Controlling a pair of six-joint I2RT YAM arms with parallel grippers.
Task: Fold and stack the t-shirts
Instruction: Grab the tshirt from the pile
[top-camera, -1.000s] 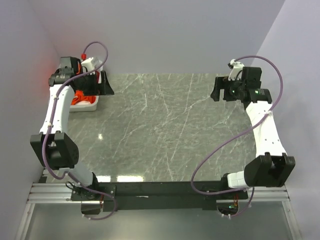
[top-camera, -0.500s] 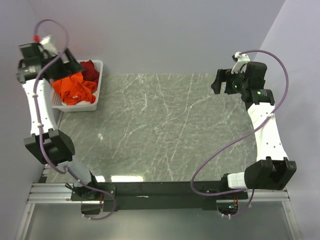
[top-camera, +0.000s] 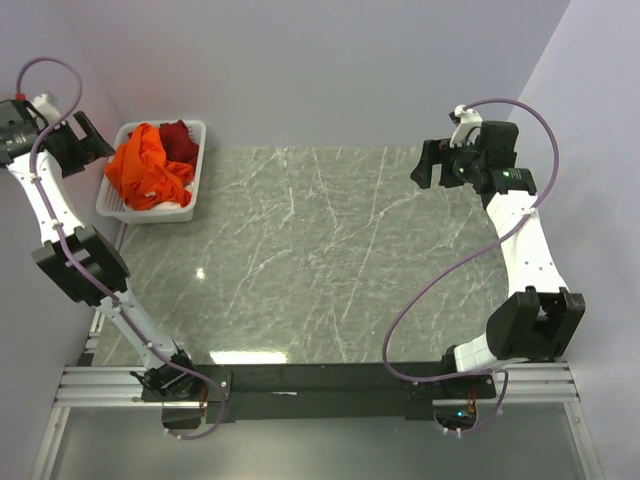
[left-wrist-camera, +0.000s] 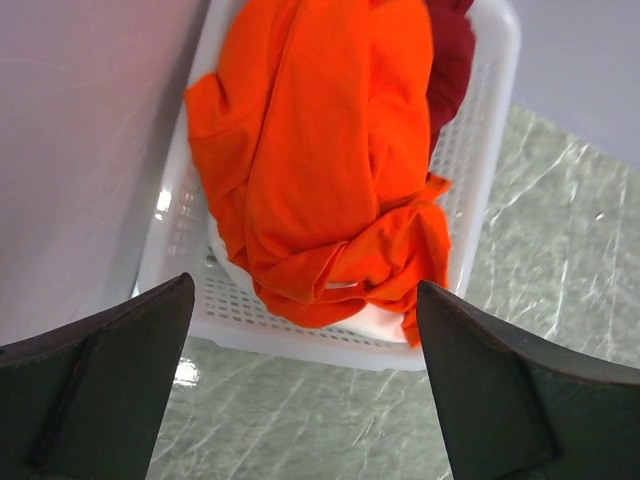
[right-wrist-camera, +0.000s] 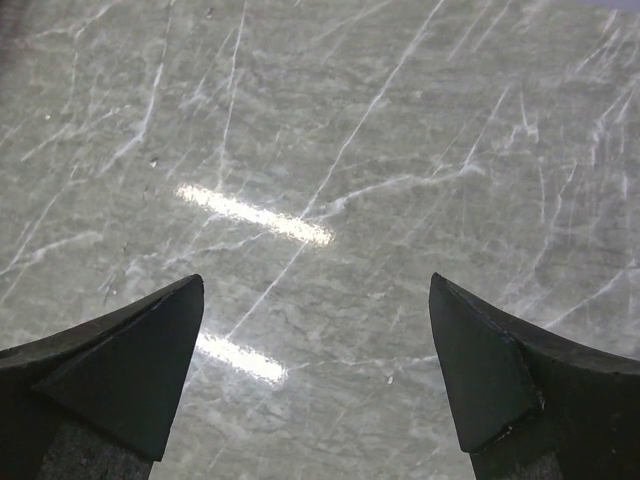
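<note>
The task is barely beginning, judging by how things are lying. The orange shirt (top-camera: 148, 172) is sitting bunched in the white basket (top-camera: 150, 213) at the far left corner of the table (top-camera: 320, 250), with the dark red shirt (top-camera: 180, 140) lying behind it. No shirt is lying spread, folded or stacked on the table. The left gripper (left-wrist-camera: 305, 300) is hovering beside the basket, wide open and gripping nothing. The right gripper (right-wrist-camera: 316, 290) is hovering over the far right of the table, also wide open and empty. Every shirt is waiting to be lifted out, folded and stacked.
</note>
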